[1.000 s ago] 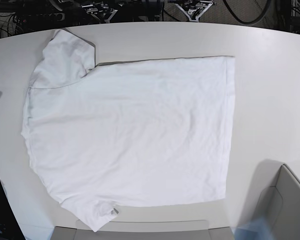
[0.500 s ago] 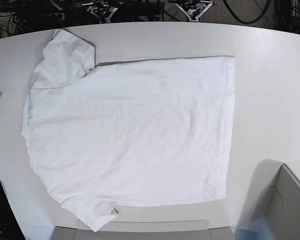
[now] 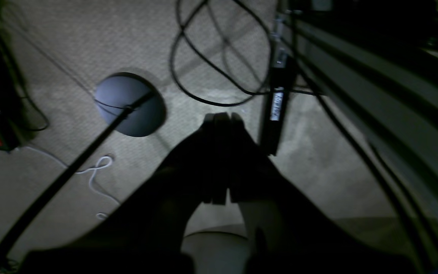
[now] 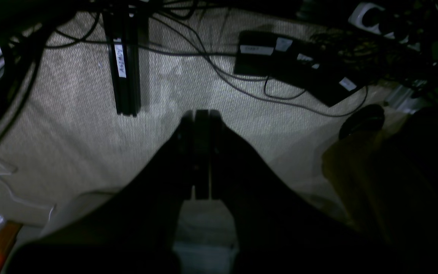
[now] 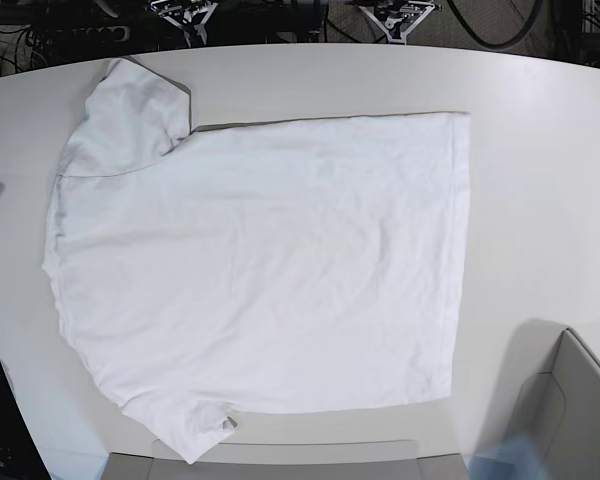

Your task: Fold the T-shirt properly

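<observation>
The white T-shirt lies spread flat on the off-white table in the base view, collar end to the left and hem to the right. One sleeve points to the far left, the other sleeve, with a small grey tag, lies at the near left. My left gripper is shut and empty and hangs over the floor beyond the table. My right gripper is also shut and empty over the floor. In the base view only bits of both show at the top edge, well off the shirt.
A grey box stands at the near right corner and a grey tray edge runs along the near side. The wrist views show carpet with cables, a dark round base and black power bricks.
Both grippers have moved a little apart sideways beyond the table's far edge in the base view. The T-shirt has not moved.
</observation>
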Robot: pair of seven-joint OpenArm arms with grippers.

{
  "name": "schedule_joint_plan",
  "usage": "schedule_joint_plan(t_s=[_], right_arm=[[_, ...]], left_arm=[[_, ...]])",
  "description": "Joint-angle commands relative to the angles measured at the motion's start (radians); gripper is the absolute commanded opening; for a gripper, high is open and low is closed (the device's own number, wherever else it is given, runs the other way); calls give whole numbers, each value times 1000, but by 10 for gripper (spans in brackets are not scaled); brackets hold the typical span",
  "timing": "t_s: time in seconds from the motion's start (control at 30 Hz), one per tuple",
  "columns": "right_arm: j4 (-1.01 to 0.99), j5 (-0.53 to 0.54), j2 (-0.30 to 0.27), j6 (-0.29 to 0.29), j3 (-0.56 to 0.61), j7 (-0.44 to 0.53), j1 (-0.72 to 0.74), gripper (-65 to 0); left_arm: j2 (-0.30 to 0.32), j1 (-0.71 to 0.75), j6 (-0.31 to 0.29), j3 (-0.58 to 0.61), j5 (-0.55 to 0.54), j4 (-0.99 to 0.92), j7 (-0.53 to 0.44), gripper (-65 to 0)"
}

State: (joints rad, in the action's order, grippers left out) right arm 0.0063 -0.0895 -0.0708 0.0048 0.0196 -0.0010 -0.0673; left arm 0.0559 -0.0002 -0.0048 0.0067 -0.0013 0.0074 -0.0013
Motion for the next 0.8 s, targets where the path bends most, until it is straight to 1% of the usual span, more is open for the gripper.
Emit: schedule_joint_plan(t_s=[0.0, 0.23, 0.3, 0.4, 0.53, 0.73, 0.77], right_arm=[[1, 0, -14, 2, -4, -1, -1, -648], [1, -2, -22, 2, -4, -1, -13, -648], [1, -6, -13, 2, 0, -7, -10, -648], [2, -5, -1, 2, -2, 0, 11, -648], [1, -6, -5, 2, 0, -4, 13, -648], [1, -6, -7, 2, 1, -1, -1, -648], [1, -6, -16, 2, 1, -1, -2, -648]], left_arm=[[12, 13, 1, -1, -1, 1, -6, -648], [43, 24, -2, 5, 1, 1, -7, -648], [48, 22, -2, 5, 1, 1, -7, -648], [49, 21, -2, 5, 2, 18, -7, -648], [49, 30, -2, 5, 2, 93, -7, -648], [46, 24, -2, 3, 2, 95, -7, -648], [43, 24, -2, 3, 1, 95, -4, -648]])
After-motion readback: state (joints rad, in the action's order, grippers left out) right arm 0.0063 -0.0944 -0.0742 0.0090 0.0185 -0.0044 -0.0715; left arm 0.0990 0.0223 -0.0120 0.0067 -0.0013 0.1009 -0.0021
